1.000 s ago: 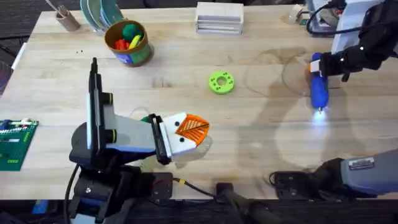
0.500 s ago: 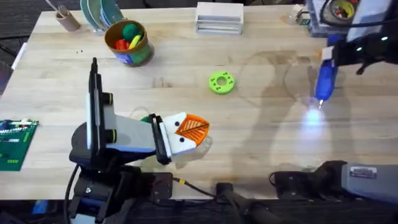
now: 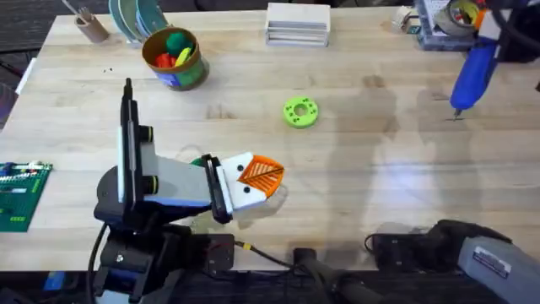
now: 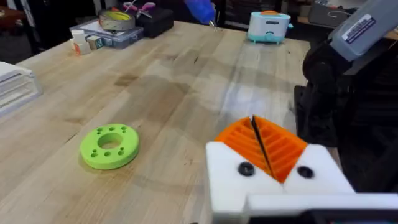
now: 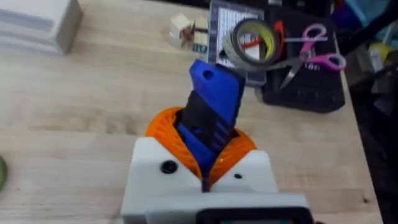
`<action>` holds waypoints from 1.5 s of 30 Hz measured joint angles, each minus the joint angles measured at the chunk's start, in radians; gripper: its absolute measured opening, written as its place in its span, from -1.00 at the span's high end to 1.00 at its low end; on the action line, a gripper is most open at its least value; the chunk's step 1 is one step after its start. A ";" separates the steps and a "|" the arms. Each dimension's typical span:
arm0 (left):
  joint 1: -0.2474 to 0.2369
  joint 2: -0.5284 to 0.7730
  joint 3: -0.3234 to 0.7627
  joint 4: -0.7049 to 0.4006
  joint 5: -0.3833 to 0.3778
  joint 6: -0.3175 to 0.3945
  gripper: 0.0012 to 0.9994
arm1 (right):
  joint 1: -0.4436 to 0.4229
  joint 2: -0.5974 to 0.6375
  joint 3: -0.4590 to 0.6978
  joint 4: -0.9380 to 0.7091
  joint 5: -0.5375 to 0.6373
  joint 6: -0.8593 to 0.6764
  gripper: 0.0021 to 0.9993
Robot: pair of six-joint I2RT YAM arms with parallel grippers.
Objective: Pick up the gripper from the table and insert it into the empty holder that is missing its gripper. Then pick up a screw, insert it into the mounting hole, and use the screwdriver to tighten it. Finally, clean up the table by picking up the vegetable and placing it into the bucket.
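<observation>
My left gripper point(image 3: 268, 176) rests low over the table's near left, shut with nothing held. Its two white finger mounts point(image 4: 273, 177) each carry an orange ribbed gripper pad point(image 4: 283, 146) and a small dark mounting hole point(image 4: 305, 172). Which mount is the task's holder I cannot tell. My right gripper point(image 5: 205, 158) is shut on the blue screwdriver point(image 5: 214, 106), held high at the far right point(image 3: 471, 72), bit pointing down. A dark-green bit of the vegetable point(image 3: 199, 160) peeks out beside my left wrist. The bucket point(image 3: 187, 74) stands far left, holding a green ball. A loose screw is out of view.
A lime-green disc point(image 3: 300, 111) lies mid-table. White boxes point(image 3: 297, 23) sit at the far edge, with a brown cup point(image 3: 89, 25) and plates point(image 3: 135, 17) at the far left. A tray with tape point(image 3: 447, 19) is far right. A green board point(image 3: 21, 194) lies near left.
My right gripper has carried the screwdriver up off the table and toward the far right. The bright light spot under its bit has dimmed and spread. The left arm has not moved.
</observation>
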State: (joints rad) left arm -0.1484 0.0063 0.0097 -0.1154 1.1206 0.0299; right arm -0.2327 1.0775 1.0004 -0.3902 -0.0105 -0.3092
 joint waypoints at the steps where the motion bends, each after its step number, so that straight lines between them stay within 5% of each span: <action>1: 0.000 0.000 0.000 0.000 0.000 0.000 0.99 | 0.006 -0.026 0.000 0.000 -0.003 0.010 0.95; 9: 0.000 0.000 0.000 0.000 0.000 0.000 0.99 | 0.013 -0.257 -0.010 -0.041 -0.014 0.121 0.95; 13: 0.000 0.000 0.000 0.000 0.000 0.000 0.99 | 0.013 -0.410 -0.103 0.000 -0.071 0.162 0.95; 23: 0.000 0.000 0.000 0.000 0.000 0.000 0.99 | 0.066 -0.564 -0.338 0.403 -0.380 0.369 0.95; 33: 0.000 0.000 0.000 0.000 0.000 0.000 0.99 | 0.452 -0.433 -0.338 0.716 -0.459 0.468 0.95; 45: 0.000 0.000 0.000 0.000 0.000 0.000 0.99 | 0.882 -0.170 -0.342 1.144 -0.365 0.482 0.95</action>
State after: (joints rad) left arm -0.1482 0.0063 0.0097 -0.1154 1.1202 0.0299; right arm 0.6496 0.9077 0.6586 0.7542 -0.3759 0.1726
